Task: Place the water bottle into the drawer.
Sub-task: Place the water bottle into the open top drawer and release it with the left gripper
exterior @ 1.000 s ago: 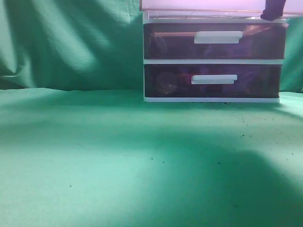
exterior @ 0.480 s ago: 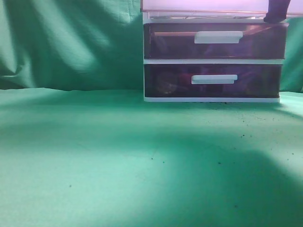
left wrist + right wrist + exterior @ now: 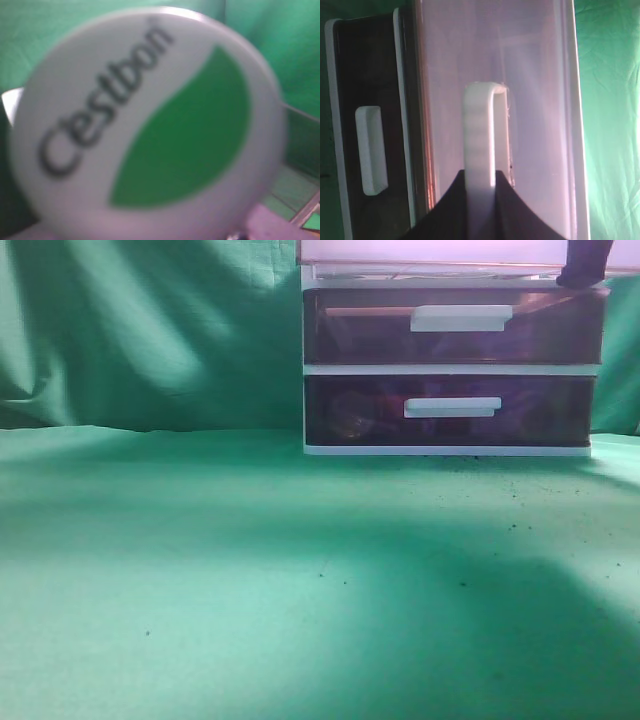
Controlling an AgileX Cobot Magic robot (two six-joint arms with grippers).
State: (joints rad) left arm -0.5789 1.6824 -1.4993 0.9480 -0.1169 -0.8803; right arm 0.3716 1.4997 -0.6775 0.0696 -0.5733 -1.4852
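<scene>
The water bottle's white cap [image 3: 145, 125], with a green leaf and the word "C'estbon", fills the left wrist view, blurred and very close. My left gripper's fingers are hidden behind it. The pink translucent drawer [image 3: 540, 100] stands pulled out of the white-framed unit. My right gripper [image 3: 481, 176] is shut on its white bar handle [image 3: 480, 125]. In the exterior view the drawer [image 3: 430, 252] shows only at the top edge, with the right gripper [image 3: 583, 268] at its right end. A pink edge of the drawer [image 3: 280, 222] shows below the cap.
Two darker purple-brown drawers [image 3: 455, 335] [image 3: 450, 410] with white handles sit shut below the pink one. The unit stands at the back right of a green cloth table [image 3: 250, 570]. Green cloth hangs behind as a backdrop [image 3: 150, 330].
My right gripper has shifted slightly to the right at the top edge of the exterior view. Nothing else has visibly moved.
</scene>
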